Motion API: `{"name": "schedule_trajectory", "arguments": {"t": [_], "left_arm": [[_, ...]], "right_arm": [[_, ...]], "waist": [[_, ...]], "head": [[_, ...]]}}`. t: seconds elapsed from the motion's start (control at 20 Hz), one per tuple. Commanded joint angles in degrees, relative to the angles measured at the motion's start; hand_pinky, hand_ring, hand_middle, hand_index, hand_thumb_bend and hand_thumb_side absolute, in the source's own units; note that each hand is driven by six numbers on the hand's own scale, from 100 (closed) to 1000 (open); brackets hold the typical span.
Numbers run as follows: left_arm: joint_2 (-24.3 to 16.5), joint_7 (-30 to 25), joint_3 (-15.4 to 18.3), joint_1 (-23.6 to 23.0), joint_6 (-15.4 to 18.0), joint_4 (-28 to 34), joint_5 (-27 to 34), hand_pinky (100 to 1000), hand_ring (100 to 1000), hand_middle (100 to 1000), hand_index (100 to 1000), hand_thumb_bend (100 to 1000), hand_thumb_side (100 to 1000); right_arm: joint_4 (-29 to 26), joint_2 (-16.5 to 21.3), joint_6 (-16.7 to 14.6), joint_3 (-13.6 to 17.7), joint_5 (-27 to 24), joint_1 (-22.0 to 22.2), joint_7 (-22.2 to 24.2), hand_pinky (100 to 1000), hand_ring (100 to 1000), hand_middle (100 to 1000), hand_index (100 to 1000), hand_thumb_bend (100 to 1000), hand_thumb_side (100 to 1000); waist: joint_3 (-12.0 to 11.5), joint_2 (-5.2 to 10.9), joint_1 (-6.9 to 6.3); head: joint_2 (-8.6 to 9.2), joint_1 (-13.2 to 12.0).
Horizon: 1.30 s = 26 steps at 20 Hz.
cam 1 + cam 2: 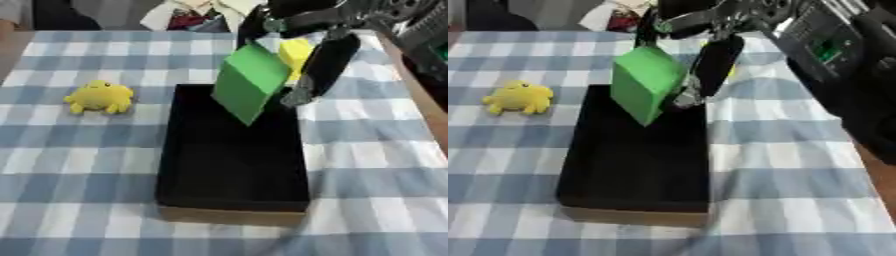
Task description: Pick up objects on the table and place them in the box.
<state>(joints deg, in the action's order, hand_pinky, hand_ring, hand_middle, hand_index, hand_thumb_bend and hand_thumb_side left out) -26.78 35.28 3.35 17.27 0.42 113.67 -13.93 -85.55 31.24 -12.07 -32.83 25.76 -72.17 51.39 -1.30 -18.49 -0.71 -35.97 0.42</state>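
The robot's right hand [325, 60] reaches in from the upper right of the frame, black with silver at the joints, and its fingers are curled round a green block [248, 82], with one finger [299, 92] running down the block's right side. The block hangs tilted, its lower corner pointing down, above the far end of the black box [171, 165]. It does not seem to touch the box floor, though I cannot say for sure how far clear of it the corner is.

The box is long and open-topped, lying lengthwise in the middle of the frame on a blue and white checked tablecloth [79, 165]. Its inside is dark and its near wall shows a brownish edge.

Well to the left of the box, in the left middle of the frame, a small yellow plush toy [101, 97] sits on the cloth, apart from everything else.

Just behind the hand, near the top of the frame, something yellow [297, 52] shows between the block and the arm; most of it is hidden, so I can tell only its colour.
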Motion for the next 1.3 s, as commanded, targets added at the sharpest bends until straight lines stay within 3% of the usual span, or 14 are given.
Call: {"name": "schedule_trajectory", "arguments": {"t": [0.05,0.35,1.0,1.15,1.3], "left_arm": [[-1.36,-0.28,0.05,0.79,0.08,0.92,-0.06,575,675,673,830,100,886],[-1.04,-0.37,-0.05,0.92,0.09,0.92,0.03,574,675,673,830,100,887],[-0.68,-0.43,-0.09,0.82,0.0,0.92,0.09,573,676,674,831,100,887],[-0.71,-0.41,-0.04,0.79,-0.02,0.92,0.06,573,677,674,831,100,886],[-0.71,-0.41,-0.03,0.76,-0.04,0.92,0.05,573,677,675,831,100,885]], "right_arm": [[1.13,-1.5,1.32,-0.33,2.66,-1.23,-0.36,845,847,745,727,100,501],[4.48,-4.51,1.54,-1.83,6.67,0.48,-1.33,843,846,737,723,100,534],[8.23,-7.43,-1.14,-5.23,9.18,2.43,0.55,847,857,744,726,100,599],[9.5,-7.61,-2.42,-5.72,9.75,2.6,0.57,863,874,761,755,100,626],[9.17,-7.23,-3.84,-5.35,10.75,2.57,0.57,893,911,816,854,100,695]], "waist": [[-0.21,1.14,-0.13],[-0.57,0.87,-0.24],[-0.75,0.79,-0.38],[-0.78,0.77,-0.4],[-0.68,0.75,-0.36]], "head": [[-0.28,0.3],[-0.14,0.47],[0.22,0.84],[0.18,0.86],[0.1,0.83]]}}
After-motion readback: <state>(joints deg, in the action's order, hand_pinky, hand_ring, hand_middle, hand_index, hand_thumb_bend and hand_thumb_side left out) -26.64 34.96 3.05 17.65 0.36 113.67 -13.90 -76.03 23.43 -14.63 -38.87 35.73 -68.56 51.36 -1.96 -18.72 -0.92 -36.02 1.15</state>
